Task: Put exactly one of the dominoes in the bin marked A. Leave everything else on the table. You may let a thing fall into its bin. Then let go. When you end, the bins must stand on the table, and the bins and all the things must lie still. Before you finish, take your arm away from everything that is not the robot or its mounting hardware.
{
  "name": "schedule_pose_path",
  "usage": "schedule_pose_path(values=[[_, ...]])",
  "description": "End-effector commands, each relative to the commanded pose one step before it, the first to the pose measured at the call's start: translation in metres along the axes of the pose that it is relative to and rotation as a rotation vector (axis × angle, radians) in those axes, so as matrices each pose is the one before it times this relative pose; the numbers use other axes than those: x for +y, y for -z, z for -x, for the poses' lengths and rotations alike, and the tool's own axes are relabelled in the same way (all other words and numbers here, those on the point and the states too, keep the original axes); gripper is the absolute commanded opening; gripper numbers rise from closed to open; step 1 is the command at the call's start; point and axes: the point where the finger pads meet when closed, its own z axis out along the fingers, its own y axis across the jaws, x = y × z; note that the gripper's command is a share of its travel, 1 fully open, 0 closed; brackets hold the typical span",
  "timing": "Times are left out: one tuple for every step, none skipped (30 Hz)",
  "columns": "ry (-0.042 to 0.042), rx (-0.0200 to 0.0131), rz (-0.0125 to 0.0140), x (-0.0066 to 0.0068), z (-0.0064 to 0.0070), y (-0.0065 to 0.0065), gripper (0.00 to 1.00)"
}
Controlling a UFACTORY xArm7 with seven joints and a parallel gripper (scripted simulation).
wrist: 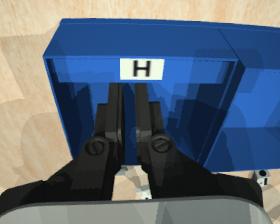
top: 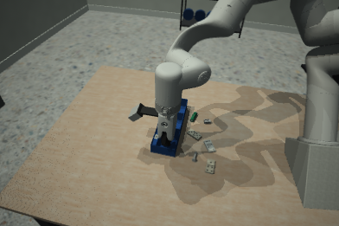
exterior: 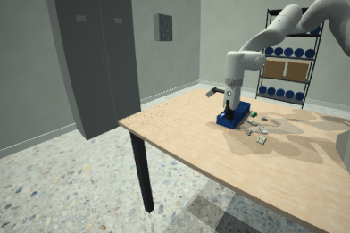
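Observation:
My gripper [top: 164, 141] [exterior: 229, 115] [wrist: 129, 99] is partly open with nothing between the fingers. It reaches down into the end compartment of the blue bin [top: 183, 114] [exterior: 242, 108] [wrist: 151, 36], the one labelled H [wrist: 141, 68]. The A label is out of view. Three pale dominoes lie flat on the table to the right of the bin: one [top: 194, 135] [exterior: 253, 122] close to it, one [top: 209, 145] [exterior: 263, 129] further right, and one [top: 210, 166] [exterior: 261, 139] nearest the front.
A green cylinder [top: 194, 117], a small grey piece [top: 207, 121] and a bolt [top: 195, 157] lie among the dominoes. The robot base [top: 311, 166] stands at the table's right. A camera bracket [top: 139, 113] sticks out to the left of the wrist.

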Motion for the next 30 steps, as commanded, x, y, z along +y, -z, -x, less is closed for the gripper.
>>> schedule_pose_path(values=[[0.00037, 0.00415, -0.00276, -0.00119, -0.00135, 0.00204, 0.07], [0.00000, 0.00000, 0.00000, 0.00000, 0.00000, 0.00000, 0.07], [0.00000, 0.00000, 0.00000, 0.00000, 0.00000, 0.00000, 0.07], [0.00000, 0.00000, 0.00000, 0.00000, 0.00000, 0.00000, 0.07], [0.00000, 0.00000, 0.00000, 0.00000, 0.00000, 0.00000, 0.07], [0.00000, 0.00000, 0.00000, 0.00000, 0.00000, 0.00000, 0.07], [0.00000, -0.00006, 0.00004, 0.00001, 0.00002, 0.00126, 0.07], [0.00001, 0.00001, -0.00001, -0.00001, 0.00000, 0.00130, 0.07], [0.00001, 0.00000, -0.00001, -0.00001, 0.00000, 0.00131, 0.07], [-0.00001, -0.00001, 0.00002, 0.00001, -0.00001, 0.00142, 0.07], [0.00000, 0.00000, 0.00000, 0.00000, 0.00000, 0.00133, 0.07], [0.00000, 0.00000, 0.00000, 0.00000, 0.00000, 0.00133, 0.07], [0.00000, 0.00000, 0.00000, 0.00000, 0.00000, 0.00134, 0.07], [0.00000, 0.00000, 0.00000, 0.00000, 0.00000, 0.00134, 0.07], [0.00000, 0.00000, 0.00000, 0.00000, 0.00000, 0.00134, 0.07], [0.00000, 0.00000, 0.00000, 0.00000, 0.00000, 0.00134, 0.07], [0.00000, 0.00000, 0.00000, 0.00000, 0.00000, 0.00134, 0.07], [0.00000, 0.00000, 0.00000, 0.00000, 0.00000, 0.00134, 0.07], [0.00000, 0.00000, 0.00000, 0.00000, 0.00000, 0.00134, 0.07], [0.00000, 0.00000, 0.00000, 0.00000, 0.00000, 0.00134, 0.07], [0.00000, 0.00000, 0.00000, 0.00000, 0.00000, 0.00000, 0.07], [0.00000, 0.00000, 0.00000, 0.00000, 0.00000, 0.00000, 0.07], [0.00001, 0.00001, -0.00002, -0.00001, 0.00000, 0.00127, 0.07], [0.00000, 0.00000, -0.00001, -0.00001, 0.00000, 0.00132, 0.07], [0.00000, 0.00000, -0.00001, 0.00000, 0.00000, 0.00132, 0.07], [-0.00001, -0.00001, 0.00002, 0.00001, -0.00002, 0.00143, 0.07], [0.00000, 0.00000, 0.00000, 0.00000, 0.00000, 0.00133, 0.07], [0.00000, 0.00000, 0.00000, 0.00000, 0.00000, 0.00133, 0.07], [0.00000, 0.00000, 0.00000, 0.00000, 0.00000, 0.00134, 0.07], [0.00000, 0.00000, -0.00001, -0.00001, 0.00000, 0.00400, 0.07]])
